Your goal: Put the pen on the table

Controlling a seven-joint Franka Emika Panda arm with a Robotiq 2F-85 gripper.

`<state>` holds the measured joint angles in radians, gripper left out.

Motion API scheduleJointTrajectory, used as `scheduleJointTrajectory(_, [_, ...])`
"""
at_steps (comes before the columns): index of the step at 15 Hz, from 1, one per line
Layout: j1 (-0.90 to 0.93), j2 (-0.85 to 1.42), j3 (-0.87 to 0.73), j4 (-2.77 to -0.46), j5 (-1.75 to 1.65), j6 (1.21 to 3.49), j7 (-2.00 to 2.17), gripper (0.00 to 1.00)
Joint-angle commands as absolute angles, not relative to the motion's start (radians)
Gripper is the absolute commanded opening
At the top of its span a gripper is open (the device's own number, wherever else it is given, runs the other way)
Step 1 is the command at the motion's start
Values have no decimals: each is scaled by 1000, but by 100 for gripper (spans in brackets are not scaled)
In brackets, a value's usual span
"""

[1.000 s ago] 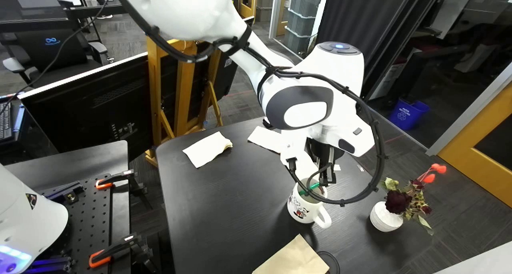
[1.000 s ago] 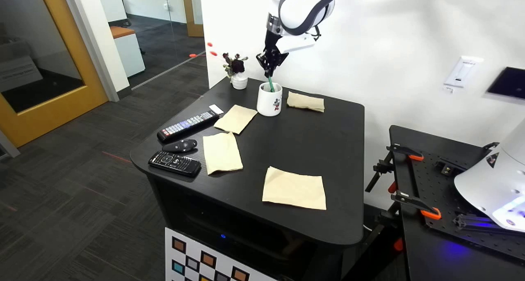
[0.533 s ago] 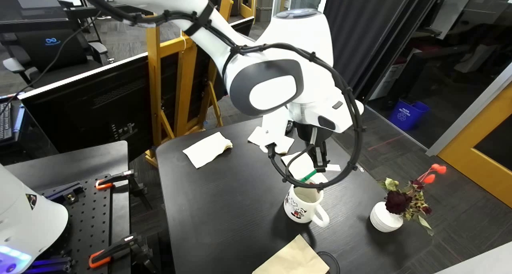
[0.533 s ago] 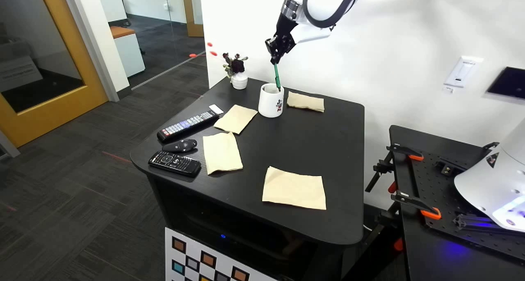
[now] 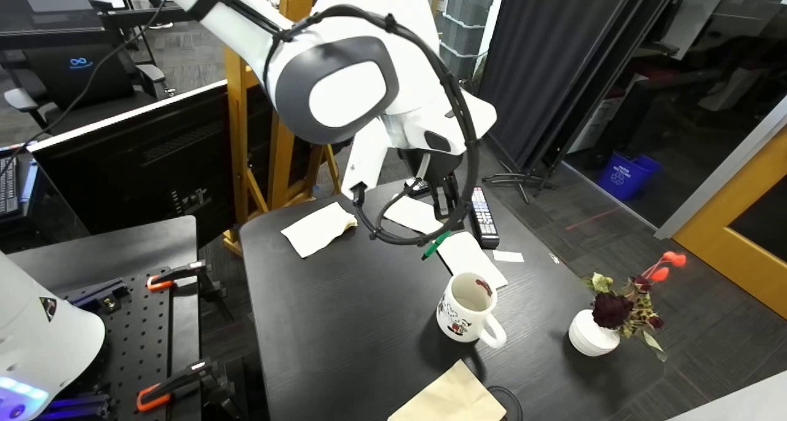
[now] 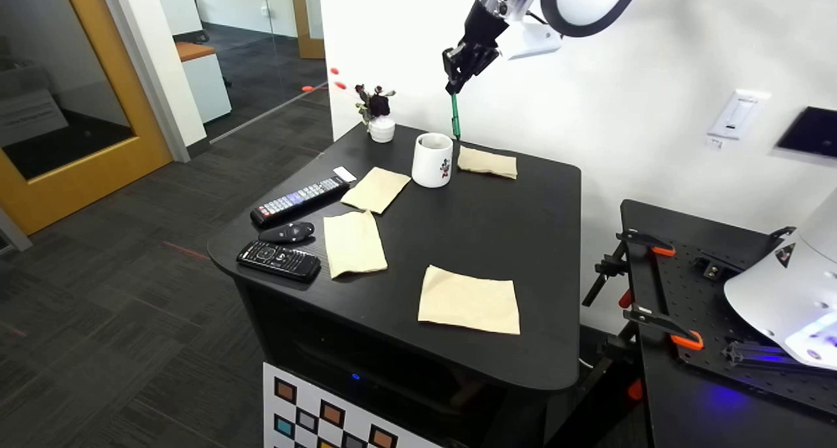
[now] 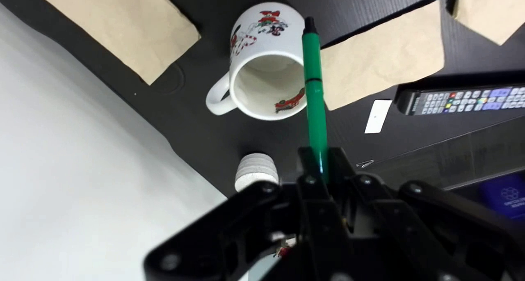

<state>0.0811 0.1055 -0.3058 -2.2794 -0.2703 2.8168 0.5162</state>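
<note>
The black worktop (image 6: 503,232) has rounded corners, and in an exterior view its far edge runs along a white wall (image 6: 654,75). The broadest bare stretch reaches from the cartoon-print mug (image 6: 429,167) to the edge facing the robot base (image 6: 785,317); a gap separates that edge from the side table (image 6: 686,415) carrying the base. The opposite side is more crowded: remote controls (image 6: 301,201) lie close to its edge, and a flower vase (image 6: 382,131) stands near the far corner.

Counted on the worktop: one upright mug, one vase, four tan paper napkins (image 6: 469,301), three remote controls and one small white card (image 6: 344,174).

There is one green pen (image 7: 316,108), in the air outside the mug. The jaws of the Robotiq gripper (image 7: 323,162) are clamped on it from both sides, at the end away from its black tip. In an exterior view its long axis is nearly upright, tip lowermost and seen against the wall, beside the mug's rim; in an exterior view the pen (image 5: 436,246) slants, tip toward the lower left of the picture. The tip hangs well clear of the worktop.
</note>
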Motion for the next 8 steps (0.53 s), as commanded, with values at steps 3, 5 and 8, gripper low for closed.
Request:
scheduleJointTrajectory(3, [109,-29,-265,-2420,-256,2786,490,3])
scheduleJointTrajectory(5, [44,-25,-177,-2426,-217,2764,453,3])
scheduleJointTrajectory(8, [24,-9,-126,-2414,-164,2715,406,3])
